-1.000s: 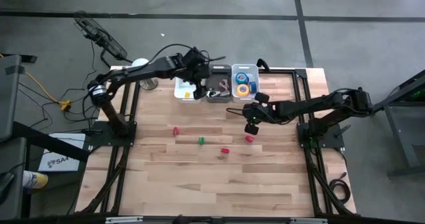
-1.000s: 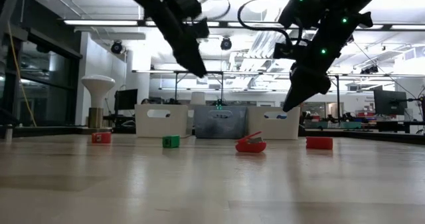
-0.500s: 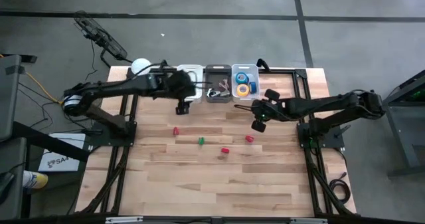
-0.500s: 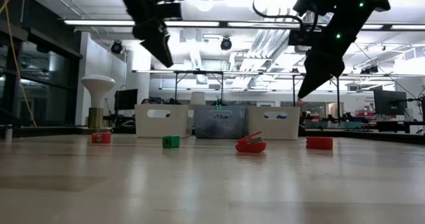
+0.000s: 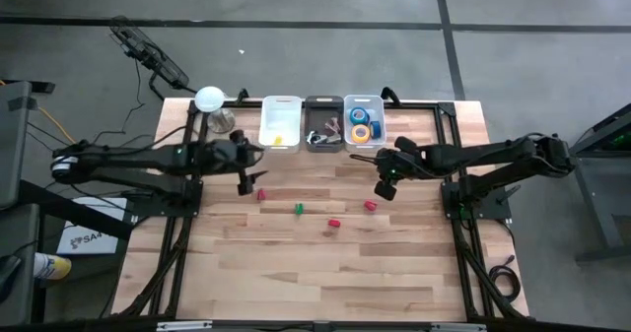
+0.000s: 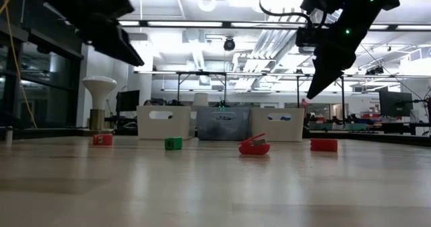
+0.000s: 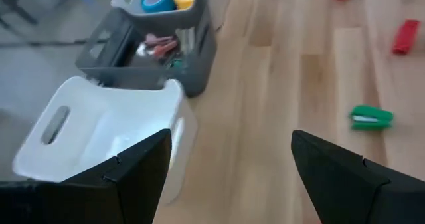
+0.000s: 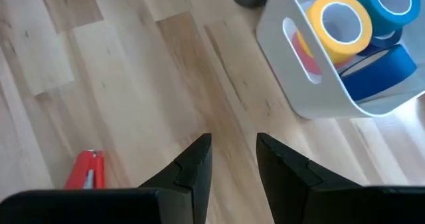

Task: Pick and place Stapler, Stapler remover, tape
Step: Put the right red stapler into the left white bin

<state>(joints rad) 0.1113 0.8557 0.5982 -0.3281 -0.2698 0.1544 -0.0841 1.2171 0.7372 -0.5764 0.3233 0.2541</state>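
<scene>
High view: left gripper (image 5: 244, 180) above table (image 5: 296, 263) near red stapler (image 5: 261, 193), right gripper (image 5: 385, 186) near second red stapler (image 5: 371, 205); green stapler (image 5: 299, 209) and red stapler remover (image 5: 334, 223) between them; white bin (image 5: 280, 123), dark bin (image 5: 323, 124) and tape bin (image 5: 362, 121) in a row at far edge, tape rolls (image 5: 361, 123) inside the last. Low view: both grippers raised off table, lamp (image 6: 99, 101) at left, remover (image 6: 254, 145) and staplers flat on wood. Wrist views: left fingers (image 7: 335, 177) spread wide, empty, over bare wood by green stapler (image 7: 371, 117); right fingers (image 8: 192, 167) released with narrow gap, empty, yellow tape (image 8: 341, 19) and 2 blue rolls (image 8: 385, 4) in bin.
</scene>
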